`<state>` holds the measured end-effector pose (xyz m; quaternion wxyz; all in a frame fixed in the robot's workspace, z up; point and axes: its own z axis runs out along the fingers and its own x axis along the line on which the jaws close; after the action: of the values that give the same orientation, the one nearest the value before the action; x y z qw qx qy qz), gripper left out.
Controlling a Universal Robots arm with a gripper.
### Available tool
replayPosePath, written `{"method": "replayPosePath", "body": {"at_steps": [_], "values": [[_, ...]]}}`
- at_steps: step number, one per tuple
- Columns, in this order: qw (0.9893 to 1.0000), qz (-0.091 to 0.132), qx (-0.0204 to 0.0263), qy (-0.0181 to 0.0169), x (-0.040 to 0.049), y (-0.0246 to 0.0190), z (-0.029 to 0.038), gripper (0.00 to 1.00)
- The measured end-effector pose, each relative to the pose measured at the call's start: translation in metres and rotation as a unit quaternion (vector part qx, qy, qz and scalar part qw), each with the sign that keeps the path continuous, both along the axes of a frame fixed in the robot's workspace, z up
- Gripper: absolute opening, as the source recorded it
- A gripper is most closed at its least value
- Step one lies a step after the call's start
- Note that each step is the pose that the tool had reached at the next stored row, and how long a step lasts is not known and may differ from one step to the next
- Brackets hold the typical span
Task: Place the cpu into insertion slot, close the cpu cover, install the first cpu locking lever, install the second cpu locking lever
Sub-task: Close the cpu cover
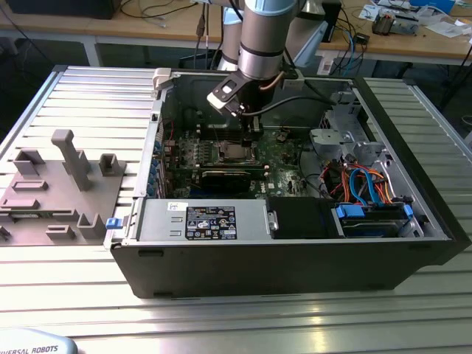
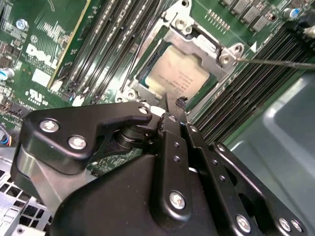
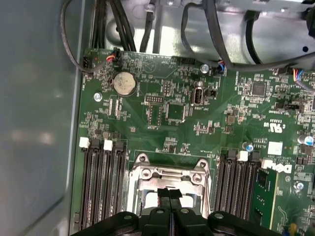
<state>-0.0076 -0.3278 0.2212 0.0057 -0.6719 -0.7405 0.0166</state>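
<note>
The cpu (image 2: 178,73), a pale metal square, lies in the insertion slot (image 1: 234,153) on the green board. The silvery cpu cover (image 2: 199,43) lies flat around it, and its frame also appears in the first wrist view (image 3: 147,176). A thin wire locking lever (image 2: 280,63) sticks out sideways from one corner of the socket, away from the frame. My gripper (image 2: 170,105) hangs just above the socket's edge with its black fingers pressed together and nothing between them. It also shows in the first wrist view (image 3: 170,192) and the exterior view (image 1: 247,125).
Black memory slots (image 3: 101,187) flank the socket on both sides. Cables (image 3: 216,44) run along the board's far edge. A drive cage (image 1: 343,140) and blue cables (image 1: 361,184) fill the case on the exterior view's right. A grey fixture (image 1: 66,184) stands outside on its left.
</note>
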Motion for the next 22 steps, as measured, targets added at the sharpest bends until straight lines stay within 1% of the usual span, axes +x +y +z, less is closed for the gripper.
{"method": "replayPosePath", "body": {"at_steps": [6,22], "values": [[1.0000,0.000,0.0000,0.0000,-0.0034,0.0000,-0.0012,0.11],[1.0000,0.000,0.0000,0.0000,-0.0050,0.0000,-0.0066,0.11]]}}
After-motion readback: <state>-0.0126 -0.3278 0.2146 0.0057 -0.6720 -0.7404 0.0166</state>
